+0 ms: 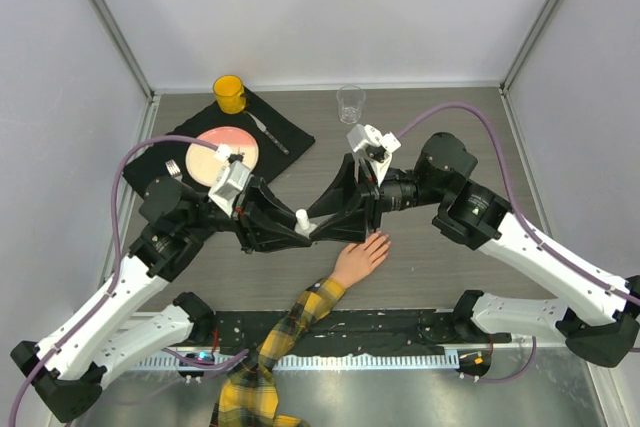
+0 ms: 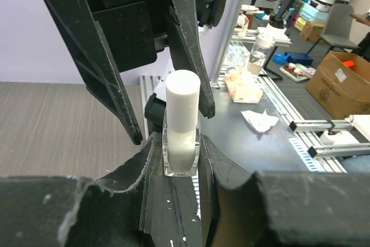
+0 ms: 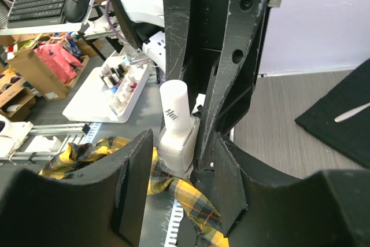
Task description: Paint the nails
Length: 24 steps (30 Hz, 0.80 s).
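Observation:
The peach mannequin hand lies palm down on the table, its arm in a yellow-black plaid sleeve. Its nails are too small to make out. My left gripper is shut on the body of a small clear bottle with a white cap, held upright just left of the hand. In the left wrist view the bottle stands between my pads. My right gripper is open, with one finger on each side of the bottle. The sleeve shows below; the hand is hidden there.
A black mat at the back left carries a pink plate, a yellow cup and cutlery. A clear glass stands at the back centre. A metal rail runs along the near edge.

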{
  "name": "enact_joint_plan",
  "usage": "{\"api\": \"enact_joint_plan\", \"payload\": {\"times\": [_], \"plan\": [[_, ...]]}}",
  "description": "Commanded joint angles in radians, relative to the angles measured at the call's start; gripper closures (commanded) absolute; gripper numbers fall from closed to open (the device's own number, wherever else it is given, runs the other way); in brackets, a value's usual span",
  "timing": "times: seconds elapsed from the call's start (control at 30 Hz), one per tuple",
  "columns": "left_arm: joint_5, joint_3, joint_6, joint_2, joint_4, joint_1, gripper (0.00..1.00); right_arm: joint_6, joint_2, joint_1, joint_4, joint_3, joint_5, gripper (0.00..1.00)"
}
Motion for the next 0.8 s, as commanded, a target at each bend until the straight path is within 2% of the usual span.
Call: {"api": "enact_joint_plan", "payload": {"times": [0.0, 0.1, 0.37, 0.43, 0.53, 0.77], "plan": [[0.049, 0.006, -0.048, 0.013, 0.069, 0.002, 1.00, 0.060, 0.026, -0.009, 0.100, 0.036, -0.068, 0.49], [0.057, 0.006, -0.046, 0.015, 0.066, 0.002, 1.00, 0.063, 0.043, -0.012, 0.108, 0.049, -0.067, 0.49], [0.070, 0.012, -0.025, 0.021, 0.033, 0.002, 1.00, 0.089, 0.065, -0.014, 0.131, 0.070, -0.105, 0.57], [0.075, 0.014, -0.019, 0.021, 0.023, 0.002, 1.00, 0.099, 0.062, -0.015, 0.146, 0.066, -0.116, 0.56], [0.078, 0.015, -0.017, 0.029, 0.019, 0.002, 1.00, 0.122, 0.060, -0.015, 0.165, 0.066, -0.122, 0.48], [0.077, 0.027, -0.014, 0.035, 0.006, 0.002, 1.00, 0.133, 0.071, -0.020, 0.162, 0.073, -0.120, 0.50]]}}
